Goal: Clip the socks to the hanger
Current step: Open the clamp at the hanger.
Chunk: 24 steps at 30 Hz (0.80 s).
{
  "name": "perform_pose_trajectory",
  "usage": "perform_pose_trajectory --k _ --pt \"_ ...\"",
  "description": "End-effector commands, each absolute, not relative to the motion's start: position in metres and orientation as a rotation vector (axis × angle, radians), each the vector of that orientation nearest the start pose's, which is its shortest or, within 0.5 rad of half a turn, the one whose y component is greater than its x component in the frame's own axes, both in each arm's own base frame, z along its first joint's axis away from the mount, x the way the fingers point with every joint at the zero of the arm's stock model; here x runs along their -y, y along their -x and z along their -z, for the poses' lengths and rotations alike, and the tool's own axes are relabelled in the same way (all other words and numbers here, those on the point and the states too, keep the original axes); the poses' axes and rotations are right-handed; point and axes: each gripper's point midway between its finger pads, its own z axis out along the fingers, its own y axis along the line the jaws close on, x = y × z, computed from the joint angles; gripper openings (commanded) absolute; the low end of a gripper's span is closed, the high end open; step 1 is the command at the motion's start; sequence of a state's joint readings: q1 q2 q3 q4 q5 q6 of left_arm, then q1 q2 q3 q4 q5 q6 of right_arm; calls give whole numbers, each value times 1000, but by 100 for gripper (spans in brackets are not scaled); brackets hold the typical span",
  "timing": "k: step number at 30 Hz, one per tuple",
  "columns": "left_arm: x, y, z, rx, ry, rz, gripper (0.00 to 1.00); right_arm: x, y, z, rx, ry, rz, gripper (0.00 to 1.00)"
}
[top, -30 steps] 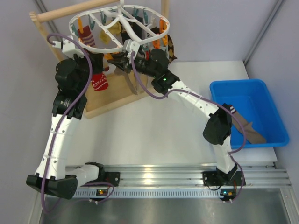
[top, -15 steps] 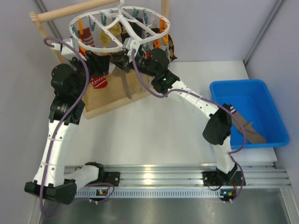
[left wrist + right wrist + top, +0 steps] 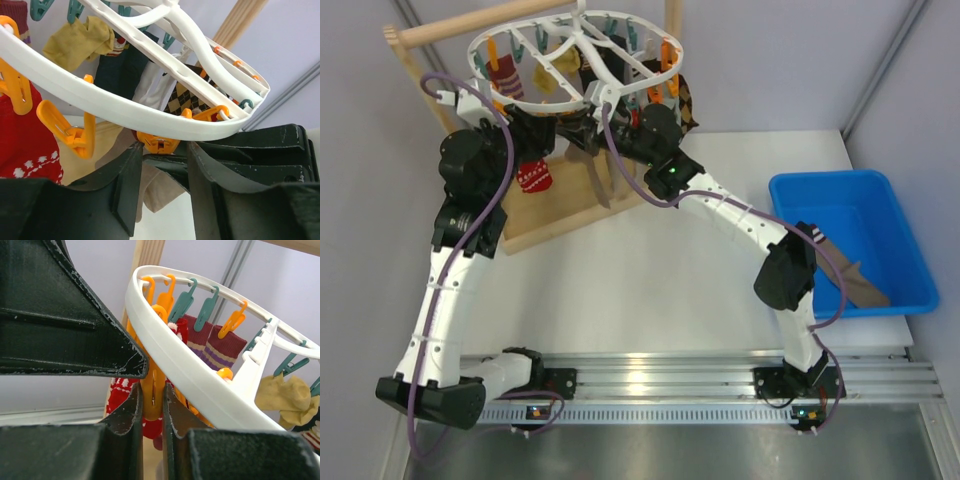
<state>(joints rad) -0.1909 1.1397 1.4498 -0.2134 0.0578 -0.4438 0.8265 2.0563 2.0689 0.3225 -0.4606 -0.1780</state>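
Right gripper (image 3: pixel 151 390) fingers are clamped on an orange peg (image 3: pixel 150 407) just under the hanger (image 3: pixel 195 380) ring. Left gripper (image 3: pixel 162 165) fingers stand apart below that ring, a tan sock (image 3: pixel 157 192) hanging in the gap between them, beyond their tips.

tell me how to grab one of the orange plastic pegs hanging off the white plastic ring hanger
Probably pinch an orange plastic peg across its two flat outer faces, just under the rim of the white plastic ring hanger, coming up from below: it hangs straight down, and the rim blocks it from above.
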Motion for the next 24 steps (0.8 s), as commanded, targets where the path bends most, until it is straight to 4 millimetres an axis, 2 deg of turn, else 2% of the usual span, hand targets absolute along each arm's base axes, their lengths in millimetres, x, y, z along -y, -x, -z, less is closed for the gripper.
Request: perform_pose_trajectory --k 1,7,12,19,22,24 --pt "93 -367 -511 -1352 180 574 45 -497 -342 -491 -787 945 -883 0" --pt "94 -370 -516 -1324 218 614 40 -498 -339 -486 -787 958 -886 0" --pt "96 -370 -521 -1299 231 647 45 -499 -333 -482 -780 982 -885 0" --pt "97 -378 -522 -1297 247 660 44 -502 -328 -479 -775 994 -879 0" --pt "89 -383 -522 -1285 293 633 44 -503 -326 -479 -769 998 -874 0" --pt "88 -384 -522 -1284 303 628 40 -502 -325 -480 -768 999 -875 0"
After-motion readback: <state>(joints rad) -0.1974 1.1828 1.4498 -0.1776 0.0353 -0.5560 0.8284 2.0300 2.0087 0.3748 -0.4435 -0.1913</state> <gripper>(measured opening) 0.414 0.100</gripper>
